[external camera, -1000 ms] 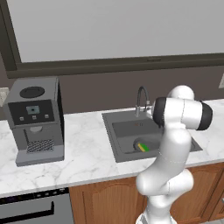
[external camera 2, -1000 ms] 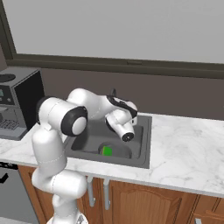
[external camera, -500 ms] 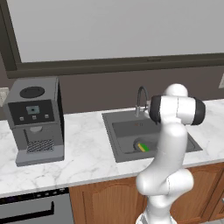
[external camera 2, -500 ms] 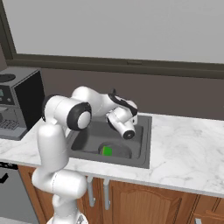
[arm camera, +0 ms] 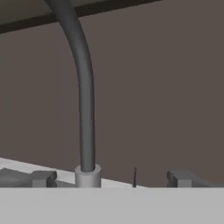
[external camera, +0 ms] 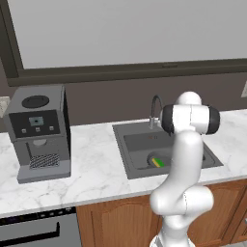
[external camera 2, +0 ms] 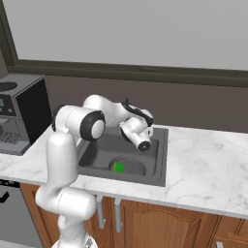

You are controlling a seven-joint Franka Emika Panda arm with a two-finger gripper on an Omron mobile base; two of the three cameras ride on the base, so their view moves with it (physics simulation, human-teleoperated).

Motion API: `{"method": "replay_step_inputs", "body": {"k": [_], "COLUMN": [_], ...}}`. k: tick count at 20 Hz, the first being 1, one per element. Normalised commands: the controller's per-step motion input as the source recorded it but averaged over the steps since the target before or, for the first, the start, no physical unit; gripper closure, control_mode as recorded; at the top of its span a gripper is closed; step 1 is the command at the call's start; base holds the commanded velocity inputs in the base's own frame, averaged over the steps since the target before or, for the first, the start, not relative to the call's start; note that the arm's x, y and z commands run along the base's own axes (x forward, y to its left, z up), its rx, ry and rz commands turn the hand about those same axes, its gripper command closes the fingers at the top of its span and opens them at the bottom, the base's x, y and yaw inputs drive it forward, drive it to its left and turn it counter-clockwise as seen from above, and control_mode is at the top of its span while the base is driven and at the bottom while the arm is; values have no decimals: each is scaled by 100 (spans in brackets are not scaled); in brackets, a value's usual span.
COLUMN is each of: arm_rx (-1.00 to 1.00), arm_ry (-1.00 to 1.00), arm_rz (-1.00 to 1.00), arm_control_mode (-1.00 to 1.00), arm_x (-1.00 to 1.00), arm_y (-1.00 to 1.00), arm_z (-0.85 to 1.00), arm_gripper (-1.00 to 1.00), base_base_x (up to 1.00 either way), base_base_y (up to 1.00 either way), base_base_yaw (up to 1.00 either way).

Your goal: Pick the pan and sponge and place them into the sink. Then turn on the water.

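Note:
The sink is a dark basin set into the marble counter. The pan lies on its floor, with the green and yellow sponge resting in it. My gripper is open, and its two fingertips stand wide apart with nothing between them. It points at the foot of the gooseneck faucet, close to the faucet's base. A thin lever stands just right of that base. My wrist hangs over the back of the sink. No water shows.
A grey coffee machine stands on the counter left of the sink. A dark backsplash and window ledge run behind the faucet. Marble counter stretches right of the sink. Wooden cabinets sit below.
The arm's upper joint has swung a little to the left and toward the wall. The hand has stayed over the back of the sink. Pan and sponge have not moved.

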Motion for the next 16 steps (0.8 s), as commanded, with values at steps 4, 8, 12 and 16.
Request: {"method": "replay_step_inputs", "body": {"k": [4, 8, 12, 16], "arm_rx": [1, 1, 1, 1], "arm_ry": [0, 0, 0, 0], "arm_rz": [0, 0, 0, 0], "arm_control_mode": [-100, -100, -100, -100], "arm_x": [28, 26, 28, 28], "arm_y": [-10, -5, 0, 0], "arm_z": [-13, -20, -22, -19], "arm_gripper": [-100, -100, -100, -100], "base_base_x": [0, 0, 0, 0], "base_base_y": [0, 0, 0, 0], "base_base_yaw": [0, 0, 0, 0]}}
